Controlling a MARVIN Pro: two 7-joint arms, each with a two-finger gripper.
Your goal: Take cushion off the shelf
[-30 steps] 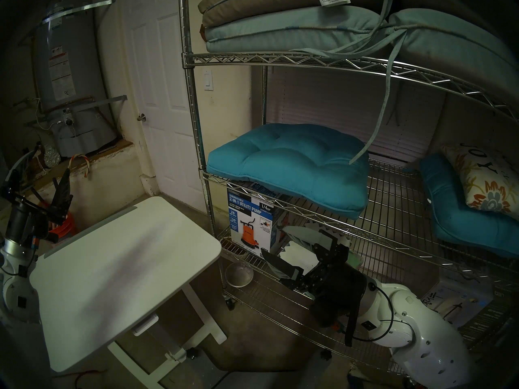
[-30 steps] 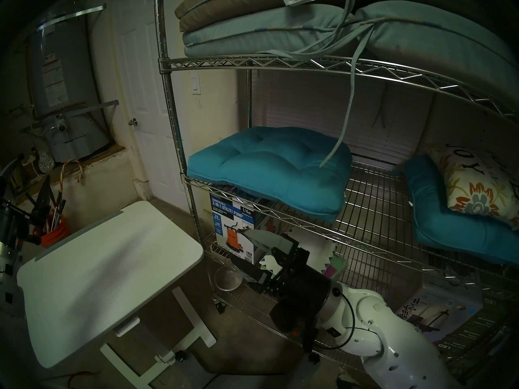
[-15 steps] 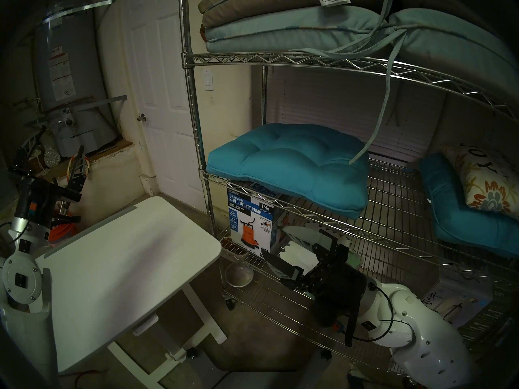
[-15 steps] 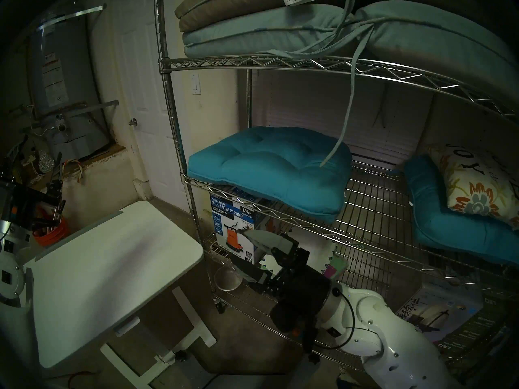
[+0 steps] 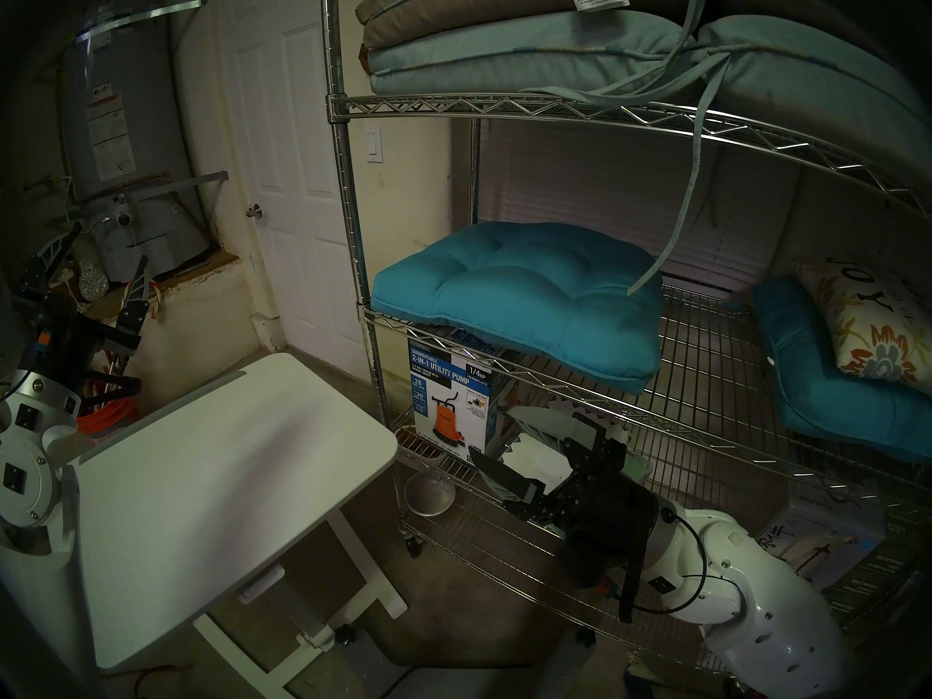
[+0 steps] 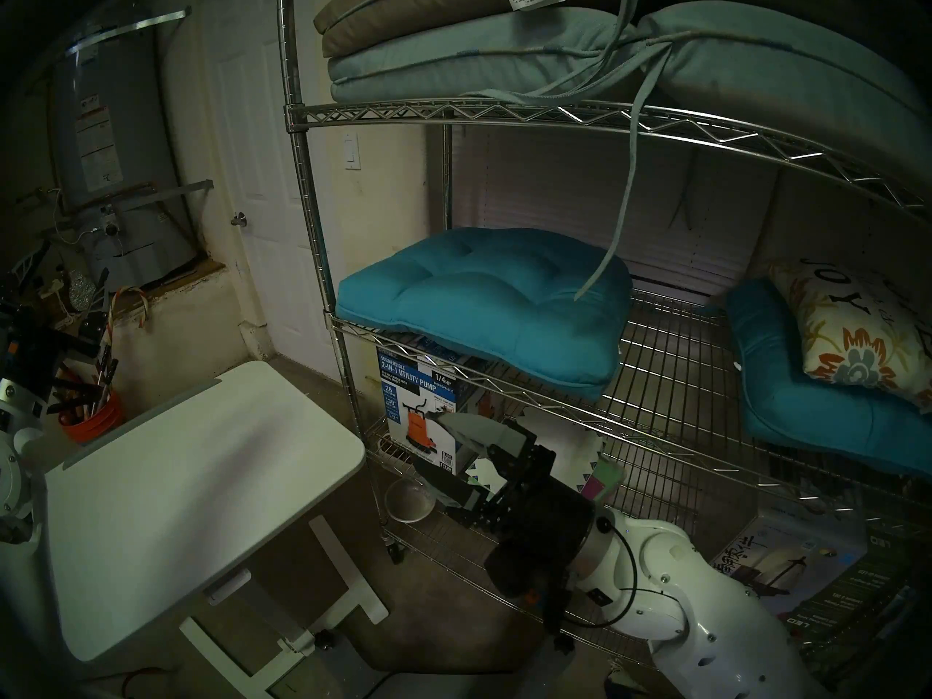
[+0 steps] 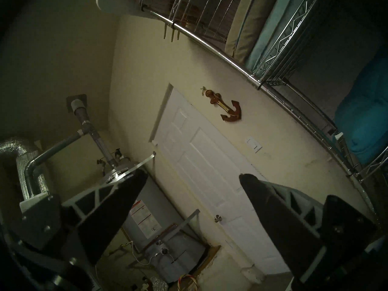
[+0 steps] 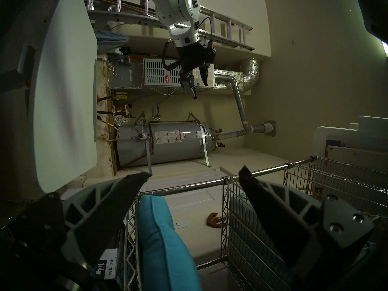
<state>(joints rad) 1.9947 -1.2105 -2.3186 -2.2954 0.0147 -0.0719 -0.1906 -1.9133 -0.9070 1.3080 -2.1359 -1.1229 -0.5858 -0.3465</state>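
Progress: nothing done, I see cushion (image 5: 519, 299) at shelf (image 5: 504, 365) tier's left front corner | left gripper (image 5: 96, 272), right gripper (image 5: 497, 443) both spread, empty | left: reach, grasp, lift off

Cushion (image 5: 519, 299) on shelf (image 5: 595, 395)

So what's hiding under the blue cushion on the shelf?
Under the cushion is the shelf's wire tier, then a utility pump box below. The box's top is covered.
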